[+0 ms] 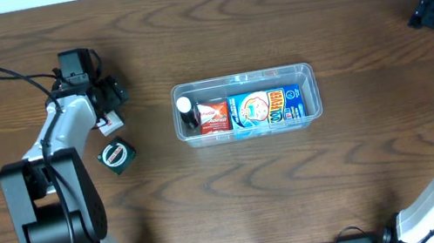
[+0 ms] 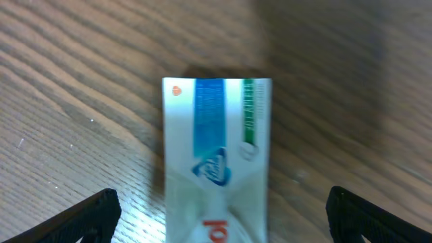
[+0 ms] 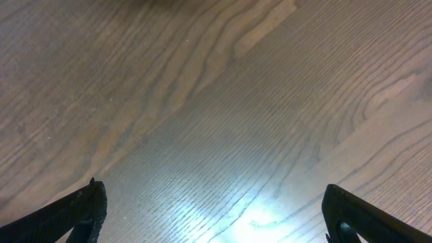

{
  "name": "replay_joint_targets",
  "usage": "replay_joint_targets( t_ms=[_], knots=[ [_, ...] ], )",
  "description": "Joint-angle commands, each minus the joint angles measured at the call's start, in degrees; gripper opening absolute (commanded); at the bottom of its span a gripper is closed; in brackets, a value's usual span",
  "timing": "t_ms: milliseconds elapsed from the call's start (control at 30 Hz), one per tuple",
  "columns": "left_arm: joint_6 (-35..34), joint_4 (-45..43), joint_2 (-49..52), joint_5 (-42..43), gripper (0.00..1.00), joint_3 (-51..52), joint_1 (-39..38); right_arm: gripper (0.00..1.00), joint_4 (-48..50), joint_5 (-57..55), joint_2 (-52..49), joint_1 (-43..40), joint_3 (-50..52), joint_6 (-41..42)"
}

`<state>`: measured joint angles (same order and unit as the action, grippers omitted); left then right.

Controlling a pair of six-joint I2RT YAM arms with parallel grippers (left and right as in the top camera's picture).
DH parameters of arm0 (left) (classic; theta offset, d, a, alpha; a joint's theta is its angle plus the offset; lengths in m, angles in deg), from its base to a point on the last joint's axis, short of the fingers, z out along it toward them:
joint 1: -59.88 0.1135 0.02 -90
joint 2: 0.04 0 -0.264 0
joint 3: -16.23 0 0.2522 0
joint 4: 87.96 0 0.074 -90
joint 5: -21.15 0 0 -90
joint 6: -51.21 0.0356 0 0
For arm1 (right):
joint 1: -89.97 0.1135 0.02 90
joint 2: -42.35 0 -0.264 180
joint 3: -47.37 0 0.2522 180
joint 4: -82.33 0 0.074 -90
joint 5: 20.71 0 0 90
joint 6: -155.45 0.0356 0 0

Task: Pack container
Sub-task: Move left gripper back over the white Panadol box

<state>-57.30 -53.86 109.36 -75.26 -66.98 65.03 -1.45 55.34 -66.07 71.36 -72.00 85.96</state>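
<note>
The clear plastic container (image 1: 247, 104) stands at the table's middle, holding a dark bottle with a white cap (image 1: 186, 111), a red packet (image 1: 213, 115) and a blue box (image 1: 263, 108). My left gripper (image 1: 112, 111) is open at the far left, straddling a small white box with blue, green and red print (image 2: 216, 158), which lies on the wood between the fingers (image 2: 216, 216); the box also shows in the overhead view (image 1: 110, 122). My right gripper (image 1: 433, 10) is open and empty over bare wood at the far right (image 3: 216, 212).
A small dark green square item (image 1: 116, 154) lies on the table just in front of the left gripper. The table (image 1: 300, 196) is dark wood. Both arm bases stand at the near edge.
</note>
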Motion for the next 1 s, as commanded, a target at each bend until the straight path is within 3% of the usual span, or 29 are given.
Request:
replay_joint_targets(
  t_ms=[0,233,467,533,767,967],
  knots=[
    [-1.36,-0.33,1.95,-0.44,0.98,-0.85,1.36,0.99,-0.07,-0.81,0.07,-0.17,-0.50,-0.44],
    [-1.33,-1.33,5.29,-0.20,0.97,-0.85,1.86,0.99,-0.04,-0.81,0.07,-0.17,-0.50,-0.44],
    [-1.29,-1.66,5.81,-0.24,0.60,-0.85,1.86,0.99,-0.04,-0.81,0.07,-0.17,-0.50,-0.44],
    [-1.31,-1.68,5.79,-0.24,0.55,-0.87,1.86,0.99,-0.04,-0.81,0.07,-0.17,-0.50,-0.44],
    [2.10,-1.84,2.99,-0.26,0.55,-1.05,1.86,0.99,-0.07,-0.81,0.07,-0.17,-0.50,-0.44],
    [3.91,-0.92,-5.16,-0.22,0.55,-1.09,1.79,0.99,-0.04,-0.81,0.07,-0.17,-0.50,-0.44]
  ],
)
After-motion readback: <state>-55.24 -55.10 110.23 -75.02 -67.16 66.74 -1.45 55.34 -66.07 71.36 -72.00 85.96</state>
